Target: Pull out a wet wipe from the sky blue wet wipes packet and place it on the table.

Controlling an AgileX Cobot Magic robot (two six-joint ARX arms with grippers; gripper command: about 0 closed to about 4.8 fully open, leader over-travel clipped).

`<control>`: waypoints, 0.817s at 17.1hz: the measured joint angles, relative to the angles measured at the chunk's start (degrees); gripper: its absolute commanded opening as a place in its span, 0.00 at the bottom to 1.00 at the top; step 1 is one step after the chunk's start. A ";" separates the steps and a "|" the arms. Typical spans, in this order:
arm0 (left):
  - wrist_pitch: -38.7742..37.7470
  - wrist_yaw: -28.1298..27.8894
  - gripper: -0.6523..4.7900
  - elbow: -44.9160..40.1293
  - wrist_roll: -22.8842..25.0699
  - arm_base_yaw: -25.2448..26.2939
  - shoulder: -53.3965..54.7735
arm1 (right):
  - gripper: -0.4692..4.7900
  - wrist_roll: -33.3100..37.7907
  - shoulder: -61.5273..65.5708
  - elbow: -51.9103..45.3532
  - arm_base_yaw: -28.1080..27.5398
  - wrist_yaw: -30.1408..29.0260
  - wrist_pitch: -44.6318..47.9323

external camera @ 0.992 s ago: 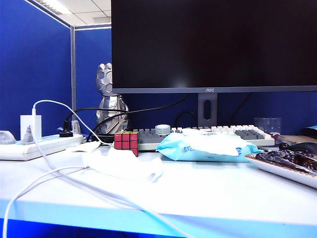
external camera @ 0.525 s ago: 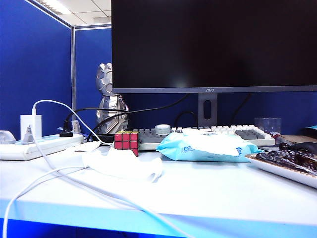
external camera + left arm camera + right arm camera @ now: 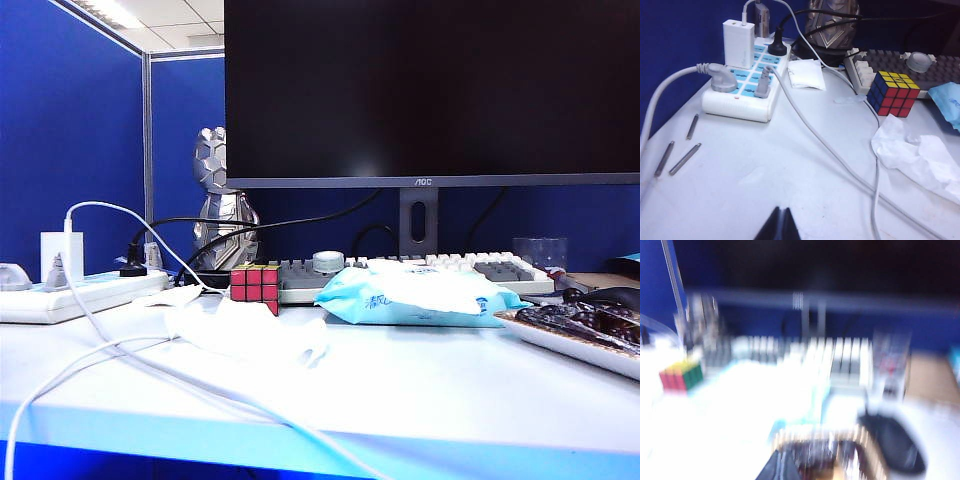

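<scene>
The white, wrinkled wet wipe lies limp on the table, in front of the Rubik's cube. My left wrist view shows the same wet wipe. The sky blue wet wipes packet rests in front of the keyboard, and only its corner shows in the left wrist view. My left gripper hovers shut over bare table, well short of the wipe. The right wrist view is badly blurred. In it my right gripper looks shut and empty, low above the plate. Neither gripper appears in the exterior view.
A Rubik's cube sits left of the packet, and the keyboard and monitor stand stand behind the packet. A power strip with white cables, a paper scrap and metal rods lie left. A plate of dark food and a mouse sit right.
</scene>
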 measured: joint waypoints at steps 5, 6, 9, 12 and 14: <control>0.02 0.00 0.12 0.00 0.00 0.00 0.00 | 0.13 2.03 0.04 -1.03 0.09 1.90 -11.43; 0.02 0.00 0.12 0.00 0.00 0.00 0.00 | 0.13 2.14 0.00 -1.01 0.07 2.05 -11.52; 0.02 0.00 0.12 0.00 0.00 0.00 0.00 | 0.13 2.10 0.00 -0.98 0.11 3.26 -11.56; 0.02 0.00 0.12 0.00 0.00 0.00 0.00 | 0.13 0.46 0.00 -0.98 -0.87 8.74 -11.61; 0.00 0.00 0.12 0.00 0.00 0.00 0.00 | 0.13 0.31 0.00 -0.98 -3.13 8.46 -11.61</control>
